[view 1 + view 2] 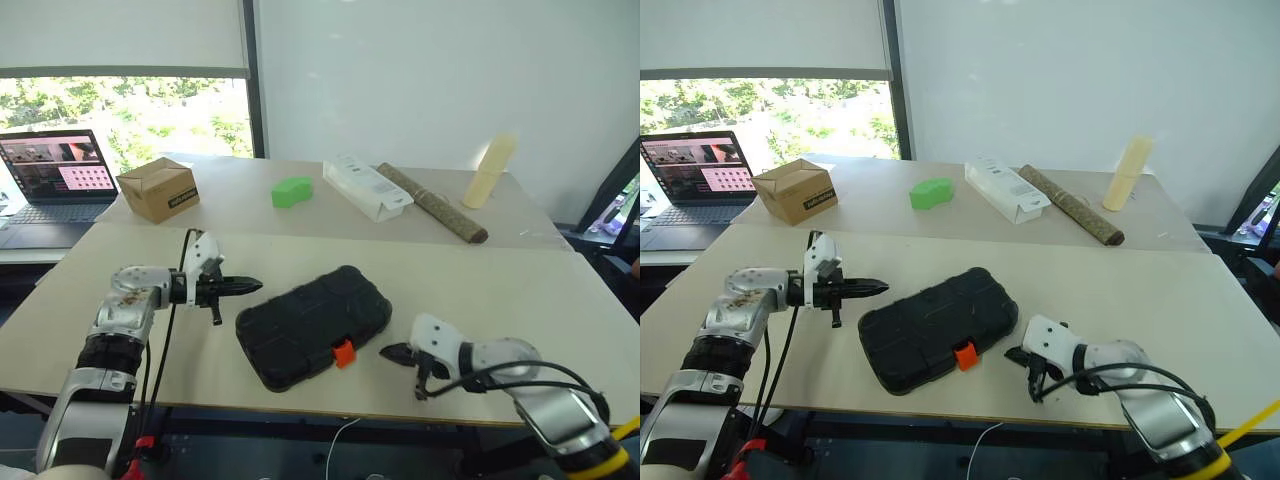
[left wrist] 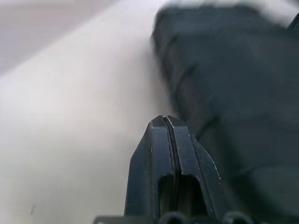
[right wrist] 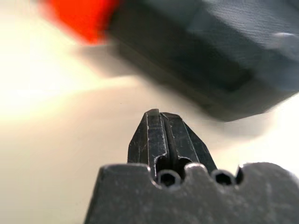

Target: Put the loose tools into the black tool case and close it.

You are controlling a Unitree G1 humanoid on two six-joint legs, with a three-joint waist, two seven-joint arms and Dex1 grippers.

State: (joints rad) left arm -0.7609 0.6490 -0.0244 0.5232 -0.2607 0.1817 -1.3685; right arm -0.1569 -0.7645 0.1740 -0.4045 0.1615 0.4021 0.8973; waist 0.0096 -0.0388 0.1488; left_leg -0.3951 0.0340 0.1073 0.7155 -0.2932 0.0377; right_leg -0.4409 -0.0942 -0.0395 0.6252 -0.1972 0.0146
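Black tool case (image 1: 313, 326) sits closed on the table (image 1: 520, 290), orange latch (image 1: 344, 352) facing the near edge. Left gripper (image 1: 250, 285) hovers just off its left corner, right gripper (image 1: 390, 352) beside the latch, both with fingers pressed together, holding nothing.

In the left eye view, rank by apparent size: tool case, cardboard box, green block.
1. Tool case, clearly largest, though nearest the camera.
2. Cardboard box.
3. Green block, smallest; same far table as the box.

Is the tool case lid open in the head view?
No, the black tool case lies shut on the table, lid down and orange latch at its front edge.
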